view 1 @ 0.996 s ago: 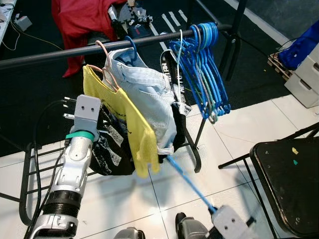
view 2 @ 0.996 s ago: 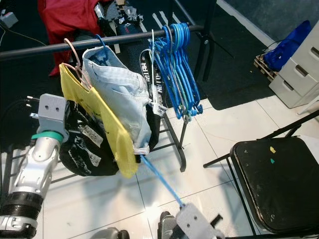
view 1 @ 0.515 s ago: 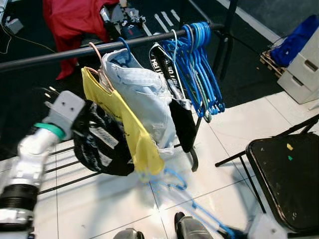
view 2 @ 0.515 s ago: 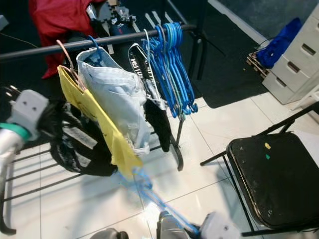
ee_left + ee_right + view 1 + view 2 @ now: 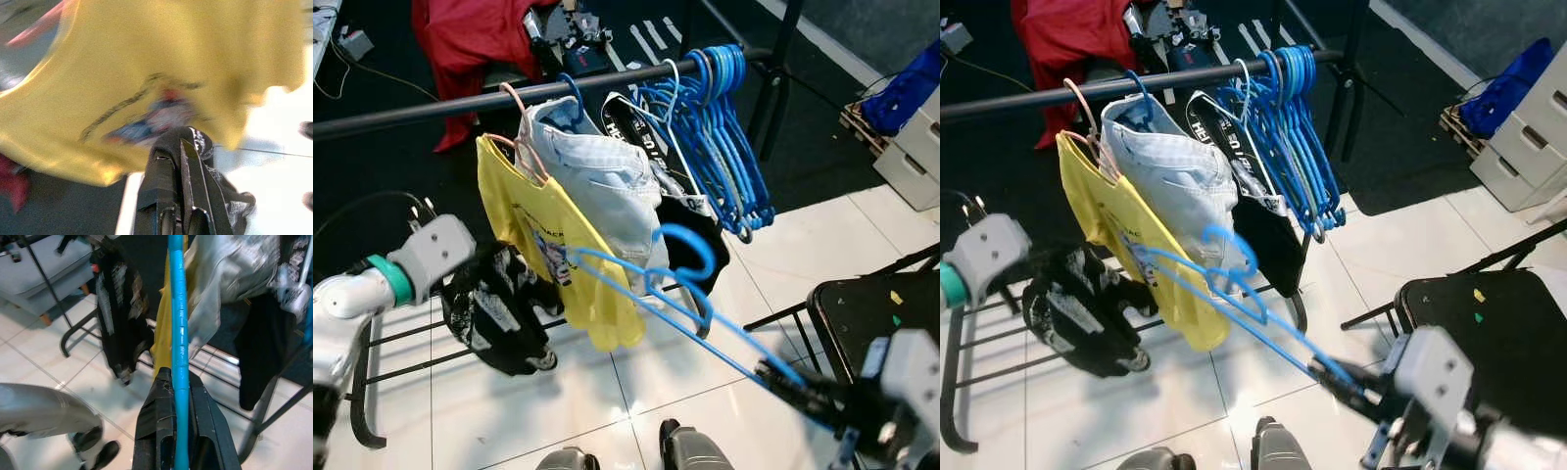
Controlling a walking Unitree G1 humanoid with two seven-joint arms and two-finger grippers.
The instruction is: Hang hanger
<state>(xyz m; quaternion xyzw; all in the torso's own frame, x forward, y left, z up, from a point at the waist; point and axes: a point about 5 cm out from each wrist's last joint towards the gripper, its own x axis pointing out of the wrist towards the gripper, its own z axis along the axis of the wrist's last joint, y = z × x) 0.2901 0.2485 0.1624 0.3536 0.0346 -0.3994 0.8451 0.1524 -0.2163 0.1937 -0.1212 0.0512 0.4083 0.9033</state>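
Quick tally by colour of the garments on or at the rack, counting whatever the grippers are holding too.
Yellow t-shirt on the rail: 1
Light blue denim garment on the rail: 1
Black garment with white lettering on the rail: 1
Black printed garment held by the left gripper: 1
Total: 4

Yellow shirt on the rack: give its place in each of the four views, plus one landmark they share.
Left eye view: yellow shirt hangs left of centre, beside the pale jeans.
Right eye view: left of centre, below the rail.
Left wrist view: across the upper picture, past the black garment in the left end effector.
Right wrist view: narrow strip behind the blue hanger.
Shared landmark: the black garment.
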